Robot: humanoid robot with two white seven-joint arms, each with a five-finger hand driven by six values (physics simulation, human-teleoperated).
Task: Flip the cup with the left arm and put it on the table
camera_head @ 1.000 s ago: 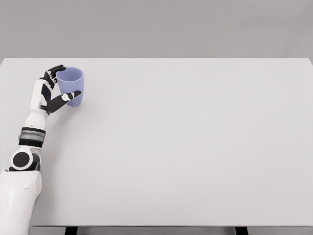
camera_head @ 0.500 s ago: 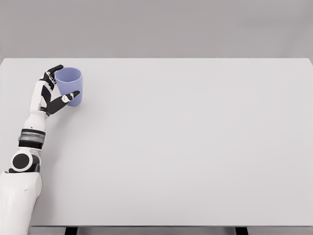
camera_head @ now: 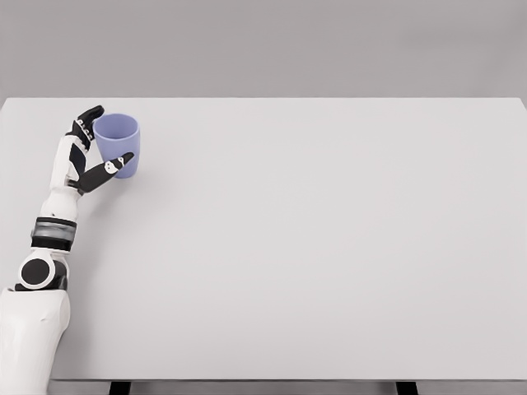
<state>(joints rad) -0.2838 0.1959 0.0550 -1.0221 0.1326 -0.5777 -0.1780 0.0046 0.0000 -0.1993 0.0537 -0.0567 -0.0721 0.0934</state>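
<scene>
From the head view we see the pale desk stretching wide under us, and over at its far left sits the lavender cup, with its open mouth facing up and its base on the desk surface. Our left hand is right up against it, the white forearm rising from the lower left corner of the picture. The fingers reach up along the cup's left side near the rim, while the thumb crosses in front of the lower wall, so the hand is cupped around the cup from the left. We cannot tell for sure whether the fingers are pressing on the wall or only lying just beside it. The cup is tilted somewhat to the back, not straight.
</scene>
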